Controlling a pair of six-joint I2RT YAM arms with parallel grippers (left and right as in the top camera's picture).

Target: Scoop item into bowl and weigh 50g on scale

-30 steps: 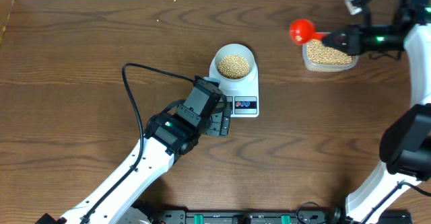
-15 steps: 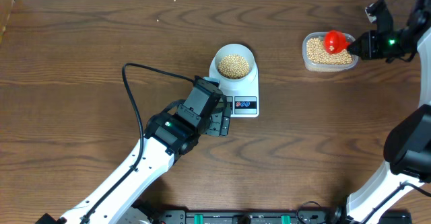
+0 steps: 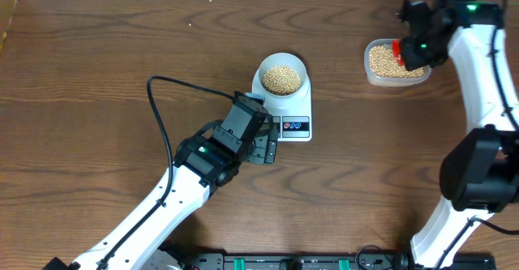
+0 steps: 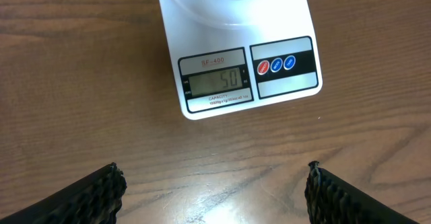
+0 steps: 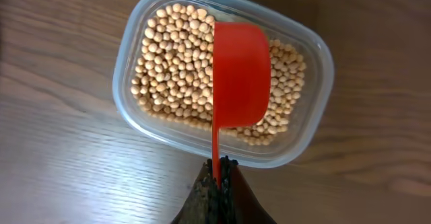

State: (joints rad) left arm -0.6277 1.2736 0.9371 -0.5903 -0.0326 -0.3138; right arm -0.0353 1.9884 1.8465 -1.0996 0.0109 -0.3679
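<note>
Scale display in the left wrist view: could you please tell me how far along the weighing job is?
Done: the bowl on the scale holds beans, and the display appears to read 50. In hand: the right gripper is shut on the red scoop by its handle, above the clear container of more beans. Left: probably only setting the scoop down. The left gripper hangs open near the scale.

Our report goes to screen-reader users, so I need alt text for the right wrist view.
The right gripper, shut on the handle of a red scoop, holds it over a clear plastic container of tan beans. The container sits on a brown wooden table.
</note>
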